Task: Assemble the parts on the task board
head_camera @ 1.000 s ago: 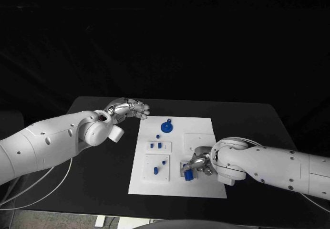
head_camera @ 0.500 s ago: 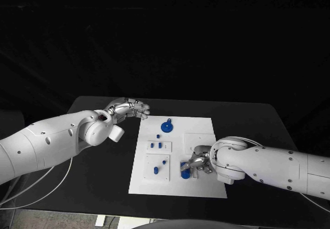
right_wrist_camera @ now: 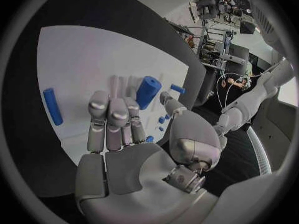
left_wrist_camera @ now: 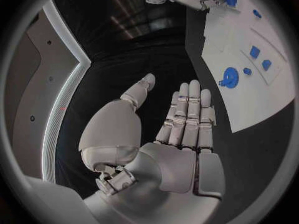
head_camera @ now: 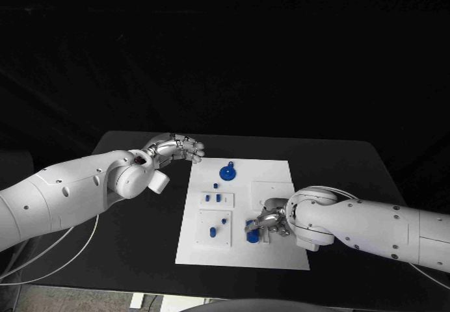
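The white task board (head_camera: 272, 174) lies mid-table. My right hand (head_camera: 272, 221) rests over its near right part and has let go of a blue cylinder (head_camera: 252, 234) by its thumb; the cylinder (right_wrist_camera: 148, 91) leans beside a ribbed fixture on the board (right_wrist_camera: 87, 55). A blue gear (head_camera: 227, 173) sits at the far end of the board, small blue blocks (head_camera: 214, 195) lie in the middle, and a short blue peg (head_camera: 212, 230) is on the near left plate. My left hand (head_camera: 174, 147) hovers off the board's far left corner, fingers straight and holding nothing (left_wrist_camera: 187, 119).
Black table surface (head_camera: 140, 227) surrounds the board on all sides. A loose blue peg (right_wrist_camera: 53, 106) lies on the board away from my right hand's fingers. The gear (left_wrist_camera: 228, 77) and blocks (left_wrist_camera: 254, 51) lie beyond my left hand's fingertips.
My right hand has not moved. The left arm has not moved.
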### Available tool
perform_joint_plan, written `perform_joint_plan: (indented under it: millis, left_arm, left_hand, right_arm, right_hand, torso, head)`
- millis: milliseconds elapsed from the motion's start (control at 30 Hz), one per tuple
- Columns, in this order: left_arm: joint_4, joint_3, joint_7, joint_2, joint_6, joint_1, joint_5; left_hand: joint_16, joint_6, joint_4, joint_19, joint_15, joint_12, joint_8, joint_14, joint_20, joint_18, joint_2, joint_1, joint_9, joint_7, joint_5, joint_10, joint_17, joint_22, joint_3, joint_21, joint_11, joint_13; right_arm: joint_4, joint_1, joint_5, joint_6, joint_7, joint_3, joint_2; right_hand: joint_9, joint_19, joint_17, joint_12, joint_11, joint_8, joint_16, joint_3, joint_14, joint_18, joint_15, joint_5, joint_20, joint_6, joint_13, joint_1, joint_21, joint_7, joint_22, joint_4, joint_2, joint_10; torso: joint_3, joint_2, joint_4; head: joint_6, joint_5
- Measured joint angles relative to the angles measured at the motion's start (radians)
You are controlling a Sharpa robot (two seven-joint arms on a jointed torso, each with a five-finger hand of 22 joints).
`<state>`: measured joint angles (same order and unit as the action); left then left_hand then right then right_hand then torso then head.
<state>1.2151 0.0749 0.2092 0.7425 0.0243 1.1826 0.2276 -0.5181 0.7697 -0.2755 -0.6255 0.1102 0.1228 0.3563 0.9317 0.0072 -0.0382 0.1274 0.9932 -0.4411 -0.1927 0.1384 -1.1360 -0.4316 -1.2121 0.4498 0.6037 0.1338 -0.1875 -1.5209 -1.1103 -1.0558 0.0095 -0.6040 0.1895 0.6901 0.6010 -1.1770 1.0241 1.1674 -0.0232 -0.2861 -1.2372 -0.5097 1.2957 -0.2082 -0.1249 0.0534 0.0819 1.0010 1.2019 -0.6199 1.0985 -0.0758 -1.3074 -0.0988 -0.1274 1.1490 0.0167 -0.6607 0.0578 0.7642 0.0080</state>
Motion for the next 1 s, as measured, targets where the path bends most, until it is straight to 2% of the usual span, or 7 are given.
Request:
perform_joint_plan:
  millis: [300,567,733,867,1000]
  left_arm:
    - [0.0,0.0,-0.002,0.001,0.0,0.0,0.001]
    - [0.0,0.0,-0.004,0.003,0.0,0.0,0.001]
    - [-0.001,0.0,-0.004,0.006,0.0,0.0,0.002]
    - [0.002,0.0,-0.004,0.007,0.0,0.0,0.002]
    - [0.006,0.0,-0.004,0.006,0.0,0.0,0.002]
  left_hand:
    - [0.0,0.0,0.0,0.0,0.0,0.0,0.0,0.0,0.0,0.0,0.0,0.0,0.0,0.0,0.0,0.0,-0.001,0.0,0.0,0.0,0.0,0.0]
    - [0.0,0.0,0.0,0.0,0.0,0.0,0.0,0.0,0.0,0.0,0.0,0.0,0.001,0.0,0.0,0.0,-0.001,-0.001,0.0,-0.003,0.0,0.0]
    - [0.0,0.0,0.0,0.0,0.0,0.0,0.0,0.0,0.0,0.0,0.0,0.0,0.001,0.0,0.0,0.0,-0.002,-0.001,0.0,-0.004,0.0,0.0]
    - [0.0,0.0,0.0,0.0,0.0,0.0,0.0,0.0,0.0,0.0,0.0,0.0,0.001,0.0,0.0,0.0,-0.002,-0.001,0.0,-0.004,0.0,0.0]
    - [0.0,0.0,0.0,0.0,0.0,0.0,0.0,0.0,0.0,0.0,0.0,0.0,0.001,0.0,0.0,0.0,-0.002,-0.001,0.0,-0.004,0.0,0.0]
  right_arm:
    - [-0.027,0.002,0.002,0.0,0.047,-0.001,0.036]
    - [-0.052,0.003,0.032,0.001,0.12,-0.003,0.089]
    - [-0.056,0.003,0.046,0.006,0.146,-0.005,0.108]
    - [-0.062,0.003,0.055,0.017,0.157,-0.005,0.11]
    - [-0.062,0.003,0.064,0.027,0.162,-0.005,0.109]
  right_hand:
    - [0.0,0.001,0.003,-0.001,-0.004,0.005,0.004,0.04,-0.004,0.0,-0.004,0.0,0.006,0.0,0.003,0.005,0.0,0.0,0.0,-0.04,0.005,-0.004]
    - [0.003,0.0,0.006,-0.001,-0.004,0.005,0.005,0.067,-0.004,0.0,-0.004,0.0,0.008,0.0,0.008,0.008,0.0,0.0,0.0,-0.096,0.01,-0.004]
    - [0.003,-0.002,0.007,-0.004,-0.004,0.008,0.011,0.07,-0.004,0.0,-0.004,0.0,0.01,0.0,0.008,-0.002,-0.001,0.0,0.0,-0.126,0.02,-0.004]
    - [0.003,0.0,0.008,-0.004,-0.004,0.008,0.011,0.062,-0.004,0.009,-0.004,0.0,0.015,0.0,0.008,-0.023,-0.004,0.0,0.0,-0.149,0.037,-0.004]
    - [0.004,-0.002,0.008,-0.008,-0.004,0.008,0.013,0.015,0.0,0.009,-0.007,0.0,0.017,0.003,0.007,-0.081,-0.004,0.003,0.0,-0.16,0.066,-0.004]
  torso:
    - [-0.0008,0.0,0.0001]
    - [-0.0013,0.0,-0.0004]
    - [-0.0012,0.0,-0.001]
    - [-0.0011,0.0,-0.0009]
    - [-0.001,0.0,-0.0007]
  head:
    - [-0.001,0.0]
    - [-0.004,0.0]
    - [-0.006,0.0]
    - [-0.006,0.001]
    - [-0.006,0.001]
